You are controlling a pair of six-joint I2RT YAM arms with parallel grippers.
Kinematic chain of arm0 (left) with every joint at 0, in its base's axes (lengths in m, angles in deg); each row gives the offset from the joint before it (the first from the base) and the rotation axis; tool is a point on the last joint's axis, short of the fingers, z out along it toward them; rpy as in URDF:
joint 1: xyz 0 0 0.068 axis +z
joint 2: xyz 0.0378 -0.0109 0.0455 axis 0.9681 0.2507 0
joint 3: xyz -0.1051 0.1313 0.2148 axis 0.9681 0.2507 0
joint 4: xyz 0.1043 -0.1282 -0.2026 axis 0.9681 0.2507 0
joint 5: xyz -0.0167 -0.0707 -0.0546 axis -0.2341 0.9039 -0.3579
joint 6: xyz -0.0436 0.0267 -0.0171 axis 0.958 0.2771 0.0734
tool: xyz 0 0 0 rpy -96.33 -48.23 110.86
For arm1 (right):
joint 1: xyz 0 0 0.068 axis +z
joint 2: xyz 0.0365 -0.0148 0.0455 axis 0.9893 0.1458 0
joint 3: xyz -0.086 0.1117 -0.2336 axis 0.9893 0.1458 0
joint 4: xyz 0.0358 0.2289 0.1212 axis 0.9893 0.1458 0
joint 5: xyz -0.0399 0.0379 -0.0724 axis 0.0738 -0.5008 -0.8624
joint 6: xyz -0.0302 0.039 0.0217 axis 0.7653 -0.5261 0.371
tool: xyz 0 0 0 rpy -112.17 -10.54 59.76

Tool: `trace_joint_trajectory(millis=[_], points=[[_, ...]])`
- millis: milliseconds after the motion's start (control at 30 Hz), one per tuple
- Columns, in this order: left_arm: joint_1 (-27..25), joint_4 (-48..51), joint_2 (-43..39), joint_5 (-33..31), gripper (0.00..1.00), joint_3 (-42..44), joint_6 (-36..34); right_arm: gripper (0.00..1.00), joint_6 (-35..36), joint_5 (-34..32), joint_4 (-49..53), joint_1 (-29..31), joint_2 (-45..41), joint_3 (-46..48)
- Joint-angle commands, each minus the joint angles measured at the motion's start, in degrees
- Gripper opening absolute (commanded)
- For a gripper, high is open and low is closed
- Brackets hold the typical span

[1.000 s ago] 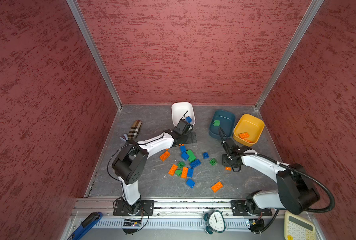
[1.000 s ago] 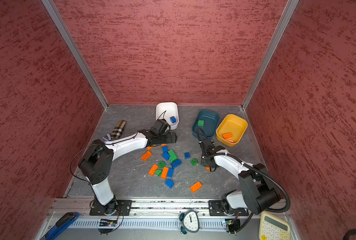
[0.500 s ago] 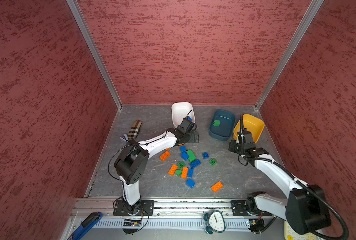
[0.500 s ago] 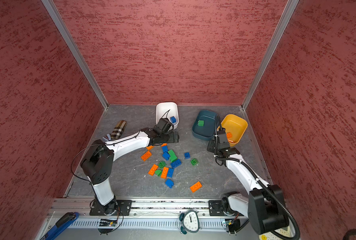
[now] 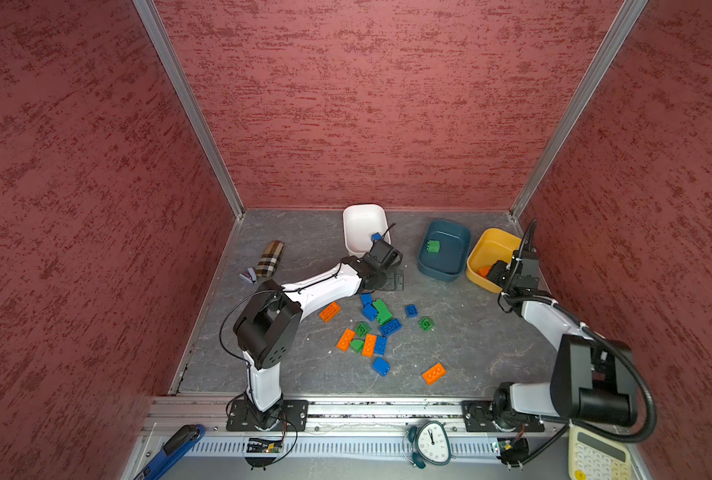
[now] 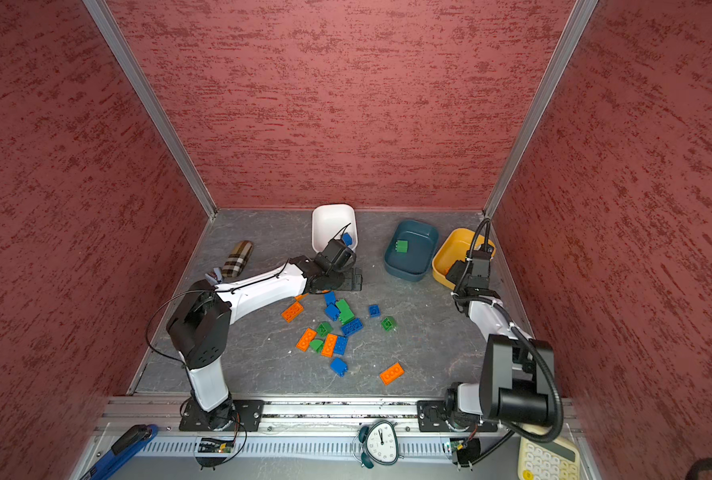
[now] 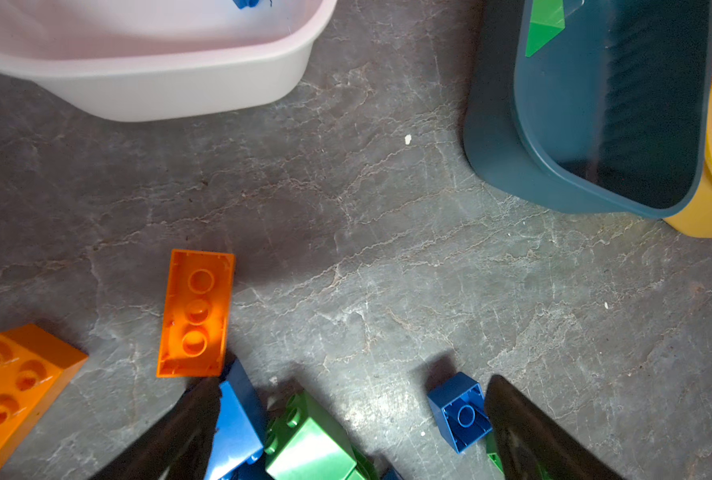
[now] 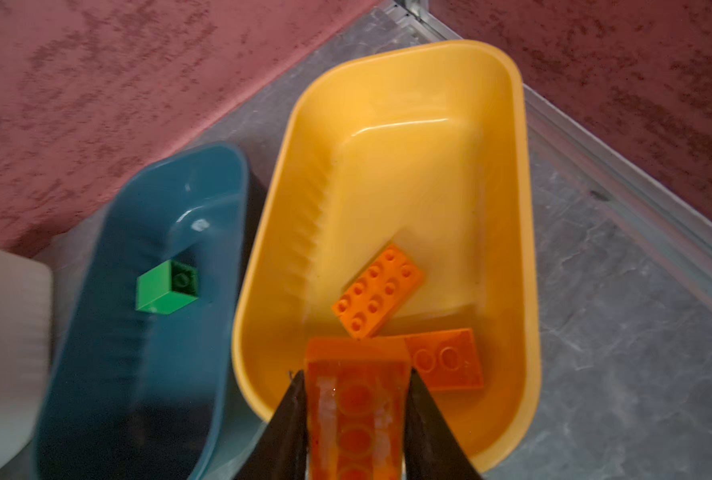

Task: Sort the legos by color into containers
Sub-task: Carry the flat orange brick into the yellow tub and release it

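Observation:
My right gripper (image 8: 356,376) is shut on an orange lego (image 8: 356,415), held over the near rim of the yellow container (image 8: 528,249), where two orange bricks (image 8: 378,291) lie. In both top views this gripper (image 5: 496,272) (image 6: 456,272) hangs at that bowl's edge. The teal container (image 5: 449,266) holds a green brick (image 5: 432,246); the white container (image 5: 362,224) holds a blue brick (image 5: 375,237). My left gripper (image 7: 352,384) stands open well above the floor in front of the white bowl, with a blue brick (image 7: 237,415) by one finger and a small blue one (image 7: 462,415) by the other. Several loose legos (image 5: 369,345) lie mid-floor.
A plaid pouch (image 5: 271,258) lies at the left by the wall. Red walls close in three sides. Beyond the front rail are a blue-handled tool (image 5: 171,449), a small clock (image 5: 431,440) and a calculator (image 5: 595,457). A lone orange brick (image 5: 434,373) sits near the front.
My right arm has lifted the orange lego from the floor and swung it back right to the yellow container. The left arm has barely moved.

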Motion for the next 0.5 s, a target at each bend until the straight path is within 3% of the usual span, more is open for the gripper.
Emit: trace_joint_trajectory(millis=[0, 233, 467], points=[[-0.3, 1.2, 0.0, -1.2, 0.99, -0.1, 0.1, 0.31, 2.8, -1.0, -3.2, -1.8, 4.9, -5.1], [-0.6, 4.0, 0.3, -1.8, 0.99, 0.9, 2.0, 0.38, 6.2, -7.1, 3.1, -2.8, 16.5, -15.6], [-1.0, 6.9, 2.2, -2.0, 0.99, 0.0, 2.4, 0.63, 7.7, -5.0, 8.0, -2.8, 20.9, -22.6]])
